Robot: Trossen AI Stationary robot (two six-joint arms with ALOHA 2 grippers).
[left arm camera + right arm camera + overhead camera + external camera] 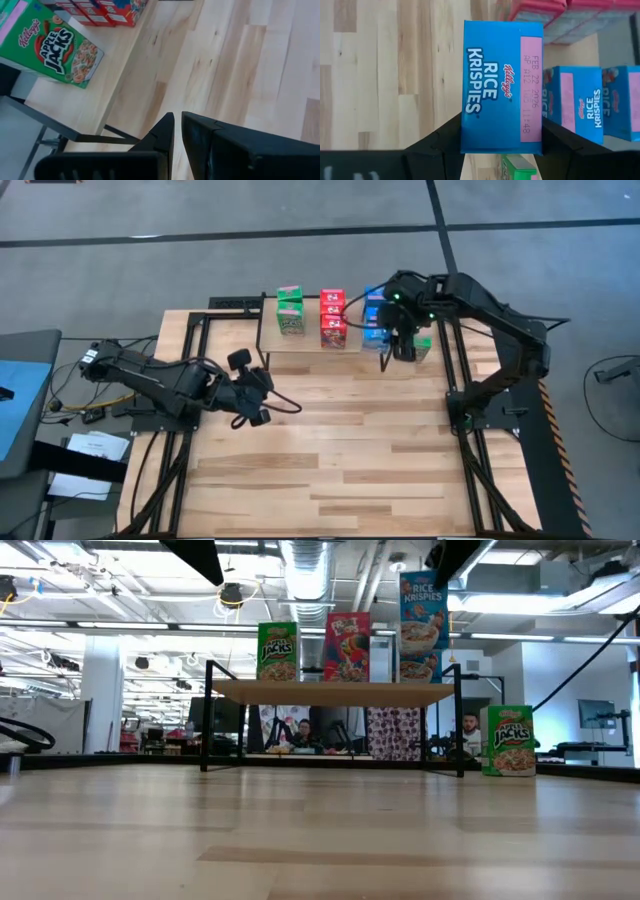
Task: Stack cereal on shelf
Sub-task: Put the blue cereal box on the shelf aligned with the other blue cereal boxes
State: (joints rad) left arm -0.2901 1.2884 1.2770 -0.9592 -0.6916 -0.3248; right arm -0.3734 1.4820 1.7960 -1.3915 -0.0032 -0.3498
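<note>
glossy printed card on the blue cereal box point(502, 87), pale smooth wood on the shelf point(330, 692), thin black metal legs point(208, 716), matt grained tabletop point(330, 450).

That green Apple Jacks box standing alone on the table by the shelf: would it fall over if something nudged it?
Probably. The green box stands upright on a narrow base, taller than wide, so a high push should tip it. It looks like thin cardboard, likely light. A low push might slide it across the smooth wooden table.
</note>
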